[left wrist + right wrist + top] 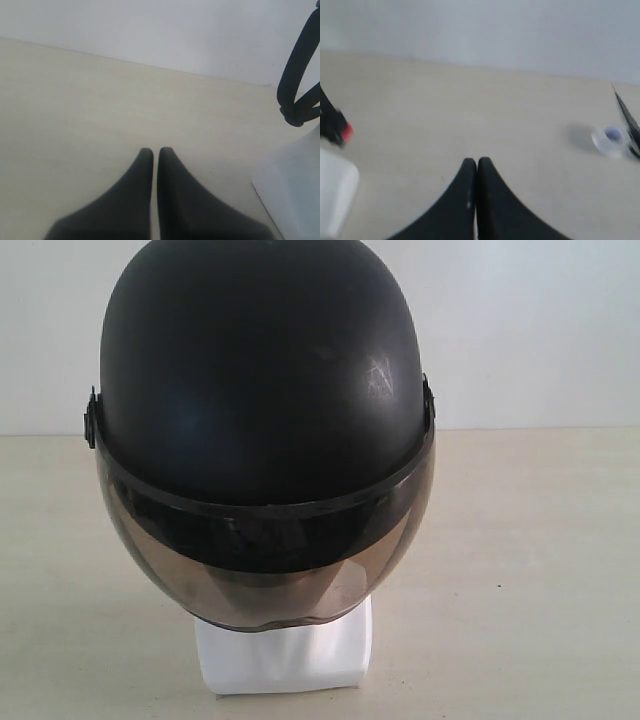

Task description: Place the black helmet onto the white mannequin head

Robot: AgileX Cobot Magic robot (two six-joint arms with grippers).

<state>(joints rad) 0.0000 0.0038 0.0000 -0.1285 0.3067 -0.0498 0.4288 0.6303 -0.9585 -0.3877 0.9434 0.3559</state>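
Matte black helmet [260,370] with a smoky brownish tinted visor [265,575], plain white mannequin head [285,655], pale cream tabletop [540,570], off-white wall [530,330], left claw [155,152] and right claw [476,162] both black, and one tiny red buckle tab [346,131].

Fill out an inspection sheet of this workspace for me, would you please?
Surface: pale beige table, matte.
Job's things: black helmet sits over the white mannequin head, visor down; only the neck base shows below it; chin strap hangs beside the base.
Clutter: small clear ring-shaped item on the table, too blurred to identify.
Grippers: left gripper shut, empty; right gripper shut, empty; both apart from the helmet.
Cables: nothing seen.
Surroundings: plain white wall.
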